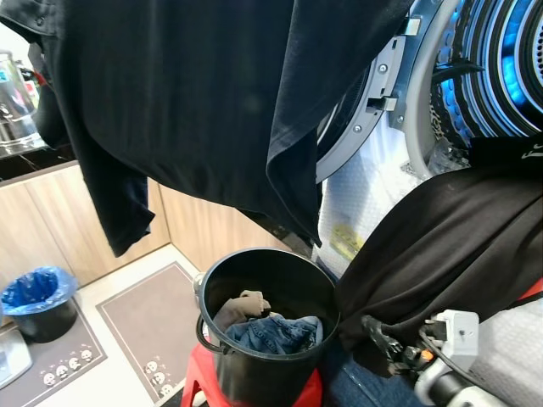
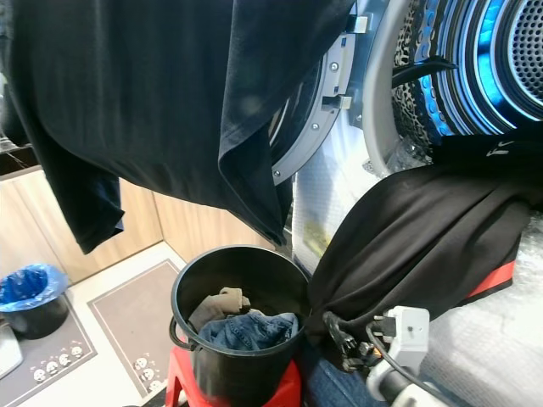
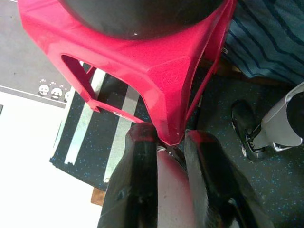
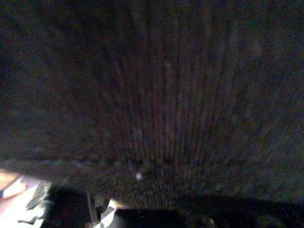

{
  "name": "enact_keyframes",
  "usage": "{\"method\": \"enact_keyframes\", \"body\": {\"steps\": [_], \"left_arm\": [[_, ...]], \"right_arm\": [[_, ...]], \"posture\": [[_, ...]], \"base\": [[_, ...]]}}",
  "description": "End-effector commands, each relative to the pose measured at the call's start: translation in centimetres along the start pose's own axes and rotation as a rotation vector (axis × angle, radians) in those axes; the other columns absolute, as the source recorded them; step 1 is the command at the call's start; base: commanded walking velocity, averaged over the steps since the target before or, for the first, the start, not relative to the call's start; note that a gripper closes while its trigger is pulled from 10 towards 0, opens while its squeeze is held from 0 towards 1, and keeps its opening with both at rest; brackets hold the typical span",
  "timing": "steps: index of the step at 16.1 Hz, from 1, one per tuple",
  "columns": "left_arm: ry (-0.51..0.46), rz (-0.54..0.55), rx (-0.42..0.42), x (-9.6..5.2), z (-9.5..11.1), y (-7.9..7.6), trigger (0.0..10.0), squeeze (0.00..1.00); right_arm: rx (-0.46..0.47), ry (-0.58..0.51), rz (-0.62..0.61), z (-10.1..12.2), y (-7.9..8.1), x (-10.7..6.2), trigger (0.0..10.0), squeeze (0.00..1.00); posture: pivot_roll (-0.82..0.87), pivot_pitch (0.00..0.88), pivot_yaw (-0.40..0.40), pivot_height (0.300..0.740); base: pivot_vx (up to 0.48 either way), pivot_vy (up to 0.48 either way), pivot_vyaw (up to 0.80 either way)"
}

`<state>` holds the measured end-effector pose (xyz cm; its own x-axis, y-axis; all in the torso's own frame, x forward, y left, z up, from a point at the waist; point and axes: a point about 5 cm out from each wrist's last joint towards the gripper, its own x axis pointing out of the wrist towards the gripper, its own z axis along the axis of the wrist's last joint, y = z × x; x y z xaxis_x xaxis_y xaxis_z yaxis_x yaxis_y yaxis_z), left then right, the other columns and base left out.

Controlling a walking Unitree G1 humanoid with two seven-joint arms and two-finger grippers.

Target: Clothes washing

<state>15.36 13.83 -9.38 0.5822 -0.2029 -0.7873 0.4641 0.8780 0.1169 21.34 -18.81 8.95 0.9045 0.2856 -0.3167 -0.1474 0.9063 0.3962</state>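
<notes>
**A:** What is hanging across the top of the head views?

**B:** A black garment (image 1: 212, 93) is hanging in the air and draping down in front of the open washing machine door (image 1: 373, 110). What is holding it up cannot be seen. Behind it, the drum (image 2: 475, 68) is glowing blue inside.

**A:** Where is the rest of the laundry sitting?

**B:** A black bucket (image 1: 267, 339) is standing on a red plastic stool (image 3: 142, 61) just beside the machine. Inside it, blue denim jeans (image 1: 276, 332) are lying next to a brown cloth (image 1: 242, 307). A second black cloth (image 2: 424, 237) is draping out of the drum opening and down behind the right gripper.

**A:** What are the grippers doing?

**B:** The left gripper (image 3: 168, 142) is hanging low by a leg of the stool, its two black fingers (image 3: 137, 161) standing slightly apart and gripping nothing. The right wrist view is showing dark ribbed fabric up close, and the right gripper is closed on the second black cloth.

**A:** Anything else nearby?

**B:** A small bin with a blue liner (image 1: 38, 301) is sitting on the floor beside a grey mat (image 1: 153, 326).
</notes>
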Motion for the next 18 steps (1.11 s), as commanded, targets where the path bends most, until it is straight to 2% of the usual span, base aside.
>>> {"method": "enact_keyframes", "body": {"steps": [1, 3, 4, 5, 6, 7, 8, 11, 18], "left_arm": [[0.074, -0.013, -0.008, -0.5, -1.8, -0.5, 10.0, 0.0], [0.077, -0.015, -0.009, -0.5, -1.9, -0.5, 10.0, 0.0], [0.077, -0.015, -0.009, -0.5, -1.9, -0.5, 10.0, 0.0], [0.077, -0.015, -0.01, -0.5, -1.9, -0.5, 10.0, 0.0], [0.077, -0.014, -0.011, -0.5, -1.9, -0.5, 10.0, 0.0], [0.076, -0.013, -0.011, -0.5, -1.9, -0.5, 10.0, 0.0], [0.075, -0.012, -0.011, -0.5, -1.9, -0.5, 10.0, 0.0], [0.076, -0.008, -0.014, -0.5, -1.9, -0.3, 10.0, 0.0], [0.078, 0.001, -0.019, -0.5, -1.9, -0.2, 10.0, 0.0]], "right_arm": [[0.023, -0.016, -0.003, 0.4, 0.2, 0.3, 10.0, 0.0], [0.044, -0.059, -0.029, 0.6, 0.5, 0.5, 10.0, 0.0], [0.06, -0.103, -0.071, 0.8, 0.5, 0.7, 5.8, 0.0], [0.069, -0.121, -0.081, 0.9, 0.6, 0.8, 4.8, 0.0], [0.1, -0.161, -0.086, 1.2, 0.9, 1.0, 0.8, 0.0], [0.145, -0.2, -0.088, 1.5, 1.2, 1.2, 0.9, 0.0], [0.169, -0.225, -0.097, 1.7, 1.4, 1.3, 0.0, 0.0], [0.196, -0.246, -0.121, 1.6, 1.9, 1.4, 0.0, 0.0], [0.176, -0.245, -0.072, 1.1, 3.0, 1.8, 0.0, 0.0]], "posture": [[-0.05, 0.013, -0.048, 0.74], [-0.05, 0.008, -0.048, 0.74], [-0.05, 0.006, -0.049, 0.74], [-0.05, 0.006, -0.049, 0.74], [-0.05, 0.005, -0.047, 0.74], [-0.05, 0.006, -0.047, 0.74], [-0.05, 0.008, -0.046, 0.74], [-0.05, 0.013, -0.046, 0.74], [-0.04, 0.008, -0.043, 0.74]], "base": [[0.0, 0.0, 0.0], [0.0, 0.0, 0.0], [0.0, 0.0, 0.0], [0.0, 0.0, 0.0], [0.0, 0.0, 0.0], [0.0, 0.0, 0.0], [0.0, 0.0, 0.0], [0.0, 0.0, 0.0], [0.0, 0.0, 0.0]]}}
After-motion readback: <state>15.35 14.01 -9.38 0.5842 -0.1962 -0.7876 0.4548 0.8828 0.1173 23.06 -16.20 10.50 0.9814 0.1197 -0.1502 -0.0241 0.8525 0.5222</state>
